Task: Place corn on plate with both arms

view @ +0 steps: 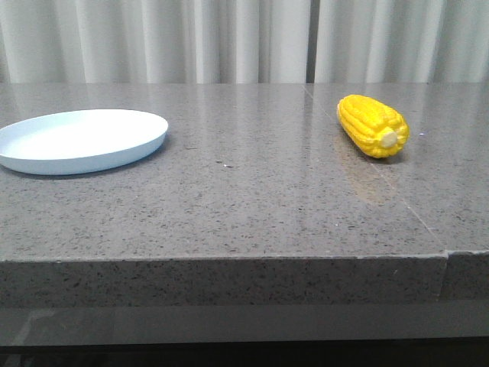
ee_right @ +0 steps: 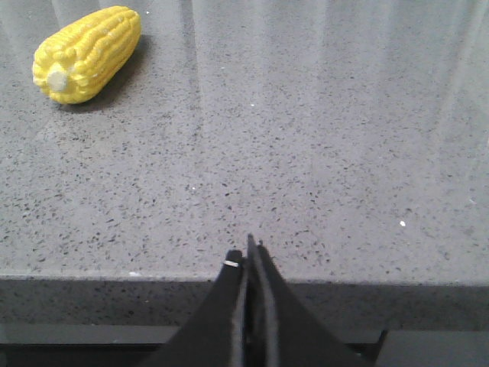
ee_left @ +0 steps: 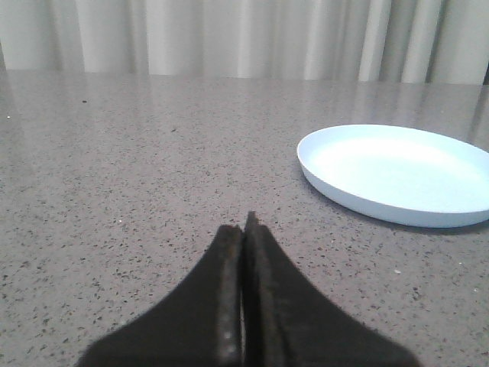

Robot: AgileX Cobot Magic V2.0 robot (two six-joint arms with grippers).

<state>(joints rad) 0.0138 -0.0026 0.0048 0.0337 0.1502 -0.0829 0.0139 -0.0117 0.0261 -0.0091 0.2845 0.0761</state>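
Observation:
The yellow corn [view: 373, 125] lies on the grey stone table at the right, its pale stub end facing the front. It also shows in the right wrist view [ee_right: 86, 54], far from the fingers. The pale blue-white plate [view: 80, 140] sits empty at the left of the table and shows in the left wrist view [ee_left: 397, 173]. My left gripper [ee_left: 244, 229] is shut and empty, well above the table, with the plate ahead and to one side. My right gripper [ee_right: 248, 256] is shut and empty at the table's front edge. Neither gripper shows in the front view.
The table [view: 252, 199] has a thick front edge and a seam [view: 447, 256] near its right end. Pale curtains [view: 244, 38] hang behind the table.

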